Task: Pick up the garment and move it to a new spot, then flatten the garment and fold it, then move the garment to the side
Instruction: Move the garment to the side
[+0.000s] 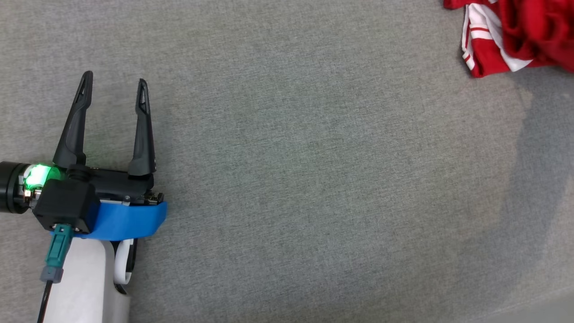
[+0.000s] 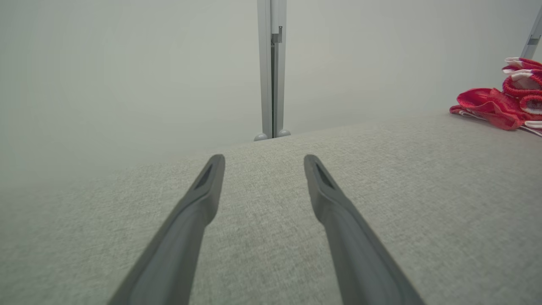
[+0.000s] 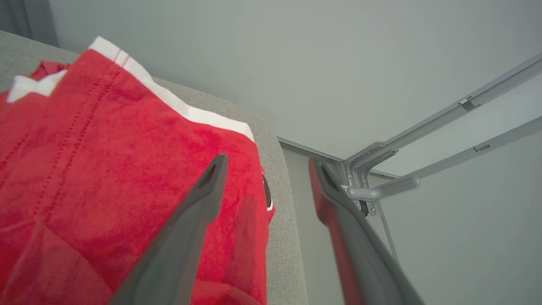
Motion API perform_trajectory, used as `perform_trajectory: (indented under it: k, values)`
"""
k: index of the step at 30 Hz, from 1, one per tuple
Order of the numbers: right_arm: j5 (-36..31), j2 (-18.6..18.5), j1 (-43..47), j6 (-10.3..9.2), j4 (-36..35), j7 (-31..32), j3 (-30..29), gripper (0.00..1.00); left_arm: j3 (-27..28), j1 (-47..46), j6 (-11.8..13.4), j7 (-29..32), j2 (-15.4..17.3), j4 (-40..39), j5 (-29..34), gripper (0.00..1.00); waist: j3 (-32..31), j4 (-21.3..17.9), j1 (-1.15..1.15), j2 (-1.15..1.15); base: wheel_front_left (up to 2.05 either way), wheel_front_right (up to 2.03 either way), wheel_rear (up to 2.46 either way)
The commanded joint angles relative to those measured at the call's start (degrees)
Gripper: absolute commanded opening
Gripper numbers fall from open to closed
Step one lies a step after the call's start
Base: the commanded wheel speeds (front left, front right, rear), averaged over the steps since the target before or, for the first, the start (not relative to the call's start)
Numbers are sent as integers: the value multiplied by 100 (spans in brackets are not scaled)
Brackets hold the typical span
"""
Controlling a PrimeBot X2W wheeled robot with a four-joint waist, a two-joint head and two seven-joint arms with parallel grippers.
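Head view: the garment (image 1: 515,31) lies bunched at the far right corner of the grey table (image 1: 314,179), red with white trim, partly cut off by the picture's edge. The left gripper (image 1: 115,80) sits at the lower left, well apart from it, fingers spread with nothing between them.

Left wrist view: the left gripper (image 2: 263,161) again stands wide and empty, low over bare cloth-covered table (image 2: 423,203). The garment (image 2: 499,106) shows side-on at the far right as a low heap with rolled, ribbed edges standing up. That height is something the top-down head picture flattens out. A grey post (image 2: 272,67) rises behind the table edge.

Right wrist view: the right gripper (image 3: 267,163) is spread too, gripping nothing. One finger is over the red cloth; the other is past the table's edge, before a metal frame (image 3: 423,140). Here the garment (image 3: 106,148) is close enough to read: a knit weave, stitch lines, a white hem band. This view also places the cloth right at the table's rim.

Judging by the folds, it is light, limp and not slippery — it will sag and trail when lifted and won't hold a shape. The white-banded hem or a raised fold looks like the best hold. A pinch there should catch one layer, not the whole bundle, and ease the flattening.
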Motion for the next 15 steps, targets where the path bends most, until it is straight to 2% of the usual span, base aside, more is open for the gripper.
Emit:
perform_trajectory:
  k: [1,5,10,15]
  values:
    - [1,47,-133,-1,92,-83,-112,100,42,-1,38,8,18,52,-50,100,-12,32,-1,0,0,0,0]
    - [96,138,-50,-1,131,-195,-482,100,43,56,84,4,-57,110,-109,100,-213,137,-1,0,0,0,0]
    - [292,279,630,-1,-788,-195,-1290,100,123,249,160,4,-150,242,-244,100,-729,285,-1,0,0,0,0]
    - [242,680,1594,0,-1818,-196,-1957,100,271,583,228,-1,-235,354,-379,100,-1273,421,-1,0,0,0,0]
